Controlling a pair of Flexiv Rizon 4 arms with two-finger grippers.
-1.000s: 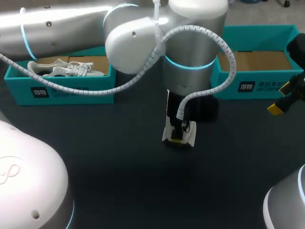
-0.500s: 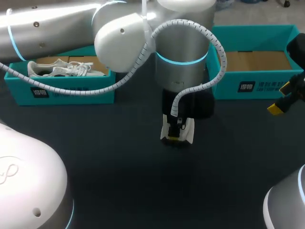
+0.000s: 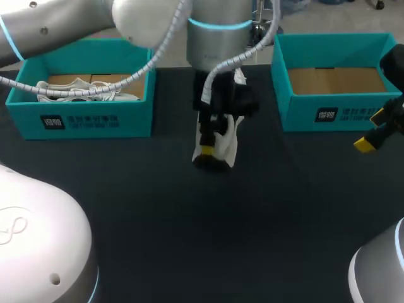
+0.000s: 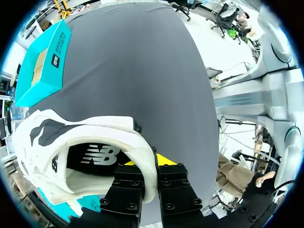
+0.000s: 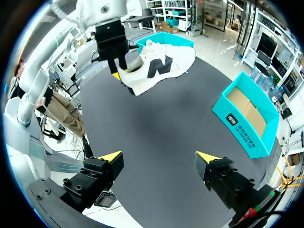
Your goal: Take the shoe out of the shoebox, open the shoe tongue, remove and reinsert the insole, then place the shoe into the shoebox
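Head view: shoe (image 3: 228,144) partly behind left arm (image 3: 214,38); left fingers (image 3: 206,151) clamped on it; right fingers (image 3: 366,144) apart

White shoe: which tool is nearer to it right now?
Left. The left tool is shut on the shoe at its heel collar; the right tool hangs open, well clear of it.

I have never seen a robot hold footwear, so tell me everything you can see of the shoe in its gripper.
The shoe is a white, cloth-looking sneaker with a dark mark on its side, dark patches near the opening and a dark insole inside. The left gripper is shut on its padded heel rim, one finger inside and one outside. It hangs over the dark table, seemingly lifted clear, between the left box and the right box. Nothing else touches it.
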